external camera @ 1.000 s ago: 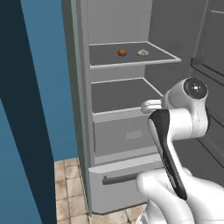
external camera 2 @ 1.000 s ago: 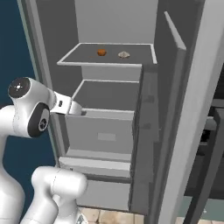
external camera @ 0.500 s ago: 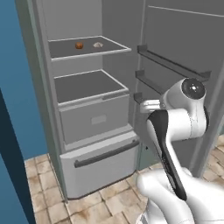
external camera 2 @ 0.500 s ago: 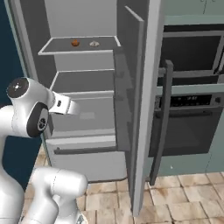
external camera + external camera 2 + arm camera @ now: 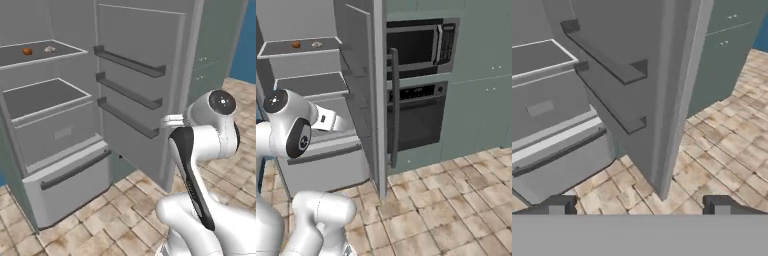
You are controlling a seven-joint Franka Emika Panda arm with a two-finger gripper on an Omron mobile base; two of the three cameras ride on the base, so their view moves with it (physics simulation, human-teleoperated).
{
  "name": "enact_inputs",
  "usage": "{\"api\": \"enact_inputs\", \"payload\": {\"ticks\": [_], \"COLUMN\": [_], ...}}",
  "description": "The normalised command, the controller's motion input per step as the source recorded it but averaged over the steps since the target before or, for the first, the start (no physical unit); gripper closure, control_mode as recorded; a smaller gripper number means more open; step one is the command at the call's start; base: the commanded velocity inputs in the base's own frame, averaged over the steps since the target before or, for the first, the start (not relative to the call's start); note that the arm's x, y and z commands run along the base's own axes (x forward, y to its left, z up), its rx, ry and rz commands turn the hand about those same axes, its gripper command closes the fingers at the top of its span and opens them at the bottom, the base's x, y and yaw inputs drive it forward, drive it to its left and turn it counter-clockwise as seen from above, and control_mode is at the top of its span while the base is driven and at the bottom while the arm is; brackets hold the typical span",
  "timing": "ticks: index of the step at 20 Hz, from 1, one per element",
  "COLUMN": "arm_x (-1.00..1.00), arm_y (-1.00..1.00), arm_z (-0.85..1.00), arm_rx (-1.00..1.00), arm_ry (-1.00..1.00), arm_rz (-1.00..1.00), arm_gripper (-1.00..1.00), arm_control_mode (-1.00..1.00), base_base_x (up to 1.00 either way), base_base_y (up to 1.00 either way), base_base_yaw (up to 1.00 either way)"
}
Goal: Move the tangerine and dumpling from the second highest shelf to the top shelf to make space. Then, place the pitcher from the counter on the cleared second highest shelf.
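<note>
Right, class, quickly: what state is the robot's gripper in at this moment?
Gripper: open, fingers spread wide, holding nothing, pointed at the open fridge door.

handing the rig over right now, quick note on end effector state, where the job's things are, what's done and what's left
End effector: open, holding nothing, facing the edge of the open fridge door.
Tangerine and dumpling: side by side on one fridge shelf, the upper of the two in the left base view; which level of the stack it is cannot be told from here.
Pitcher and counter: not located.
Done: nothing confirmed.
Left: check the shelf level, lift both items to the top shelf if needed, then fetch and shelve the pitcher.
</note>
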Motion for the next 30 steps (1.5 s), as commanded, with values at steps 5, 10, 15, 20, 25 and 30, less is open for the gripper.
{"api": "enact_inputs", "payload": {"ticks": [5, 10, 15, 20, 25, 30], "arm_x": [0.00, 0.00, 0.00, 0.00, 0.00, 0.00], "arm_y": [0.00, 0.00, 0.00, 0.00, 0.00, 0.00], "arm_z": [0.00, 0.00, 0.00, 0.00, 0.00, 0.00], "arm_rx": [0.00, 0.00, 0.00, 0.00, 0.00, 0.00], "arm_ry": [0.00, 0.00, 0.00, 0.00, 0.00, 0.00], "arm_rz": [0.00, 0.00, 0.00, 0.00, 0.00, 0.00], "arm_gripper": [-1.00, -1.00, -1.00, -1.00, -1.00, -1.00], "arm_control_mode": [1.00, 1.00, 1.00, 1.00, 1.00, 1.00], "base_base_x": [-0.38, -0.40, -0.31, -0.02, 0.25, 0.56], "base_base_y": [0.00, 0.00, 0.00, 0.00, 0.09, 0.04], "base_base_yaw": [-0.61, -0.70, -0.72, -0.58, -0.25, -0.02]}}
